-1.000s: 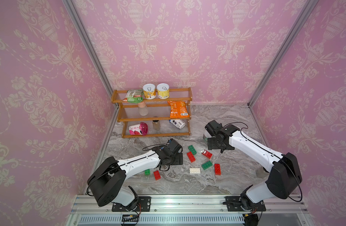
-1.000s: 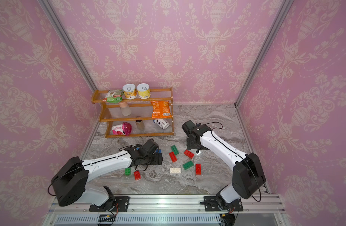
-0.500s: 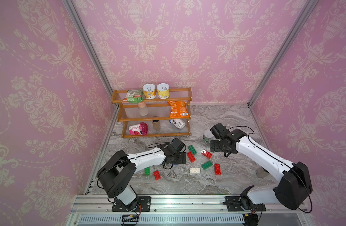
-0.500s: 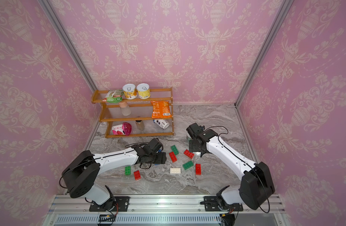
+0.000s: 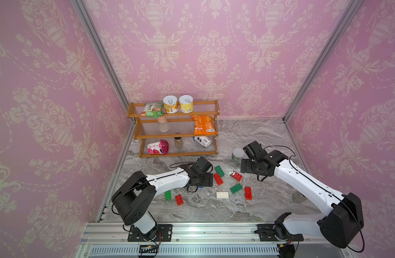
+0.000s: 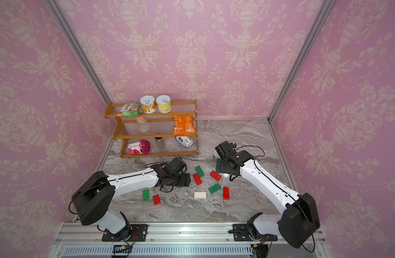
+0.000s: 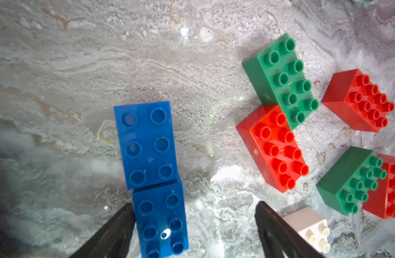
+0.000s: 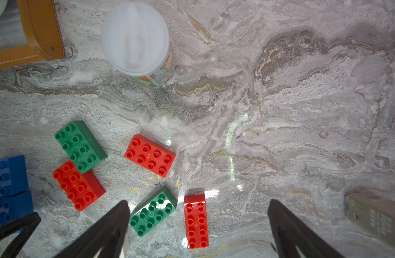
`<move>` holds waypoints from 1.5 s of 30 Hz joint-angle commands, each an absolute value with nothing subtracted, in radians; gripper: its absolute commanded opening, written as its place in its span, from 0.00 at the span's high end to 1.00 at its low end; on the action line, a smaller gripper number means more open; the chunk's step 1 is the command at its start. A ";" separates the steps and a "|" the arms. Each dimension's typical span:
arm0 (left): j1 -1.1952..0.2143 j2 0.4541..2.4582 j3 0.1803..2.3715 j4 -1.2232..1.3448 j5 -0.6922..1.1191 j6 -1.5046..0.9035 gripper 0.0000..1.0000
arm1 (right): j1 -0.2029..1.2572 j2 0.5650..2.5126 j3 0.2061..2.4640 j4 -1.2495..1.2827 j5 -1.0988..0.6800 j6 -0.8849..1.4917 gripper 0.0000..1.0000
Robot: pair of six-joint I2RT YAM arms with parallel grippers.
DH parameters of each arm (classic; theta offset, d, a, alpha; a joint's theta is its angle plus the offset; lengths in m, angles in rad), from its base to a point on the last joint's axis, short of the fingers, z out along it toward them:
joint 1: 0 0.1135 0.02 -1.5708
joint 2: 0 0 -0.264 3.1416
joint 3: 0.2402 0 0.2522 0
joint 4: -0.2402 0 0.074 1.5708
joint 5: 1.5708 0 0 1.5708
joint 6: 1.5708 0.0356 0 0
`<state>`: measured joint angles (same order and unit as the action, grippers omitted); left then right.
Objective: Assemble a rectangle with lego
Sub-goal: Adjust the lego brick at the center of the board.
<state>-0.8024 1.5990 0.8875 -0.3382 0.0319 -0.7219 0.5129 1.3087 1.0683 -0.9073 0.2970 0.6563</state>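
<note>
Two blue lego bricks [image 7: 145, 145] [image 7: 159, 221] lie end to end on the marble table. My left gripper [image 7: 194, 214] is open and low over them; the nearer blue brick lies between its jaws, against one finger [image 7: 116, 232], with a wide gap to the other. In both top views that gripper [image 5: 205, 179] [image 6: 183, 179] hides the blue bricks. Loose bricks lie to its right: green [image 5: 219, 171], red [image 5: 218, 179], red [image 5: 236, 175], green [image 5: 236, 188], red [image 5: 248, 193], white [image 5: 222, 194]. My right gripper [image 5: 247, 166] [image 8: 198, 210] hangs open above them, holding nothing.
A green brick [image 5: 168, 195] and a red brick [image 5: 179, 199] lie under the left arm. A wooden shelf [image 5: 176, 134] with cans and packets stands at the back left. A white-lidded jar [image 5: 237, 154] stands just behind the right gripper. A small box [image 5: 298, 197] lies near the right wall.
The left gripper has reached a little further right, still open. The right gripper has moved right and toward the front, away from the jar, still open.
</note>
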 commanded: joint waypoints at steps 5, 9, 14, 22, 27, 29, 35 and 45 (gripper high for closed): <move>-0.799 1.560 0.889 -0.389 0.011 -0.740 0.14 | 0.512 1.277 1.043 -0.901 0.255 0.698 0.02; -0.798 1.508 0.874 -0.413 -0.044 -0.752 0.14 | 0.533 1.251 1.016 -0.903 0.236 0.756 0.08; -0.798 1.537 0.913 -0.456 -0.134 -0.697 0.14 | 0.591 1.230 0.990 -0.890 0.248 0.834 0.14; -0.798 1.637 0.990 -0.430 -0.164 -0.651 0.21 | 0.647 1.207 0.953 -0.844 0.271 0.923 0.20; -0.798 1.690 1.009 -0.420 -0.152 -0.641 0.24 | 0.661 1.179 0.930 -0.833 0.279 0.948 0.20; -0.798 1.702 1.020 -0.427 -0.156 -0.639 0.26 | 0.663 1.171 0.922 -0.827 0.276 0.953 0.20; -0.798 1.740 1.043 -0.433 -0.155 -0.633 0.33 | 0.663 1.161 0.917 -0.821 0.275 0.952 0.21; -0.798 1.776 1.065 -0.500 -0.192 -0.654 0.40 | 0.664 1.158 0.917 -0.820 0.276 0.946 0.21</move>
<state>-0.8017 1.7535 1.0393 -0.4431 -0.1482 -0.6590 0.6575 1.1736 0.9298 -0.8192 0.2588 0.9302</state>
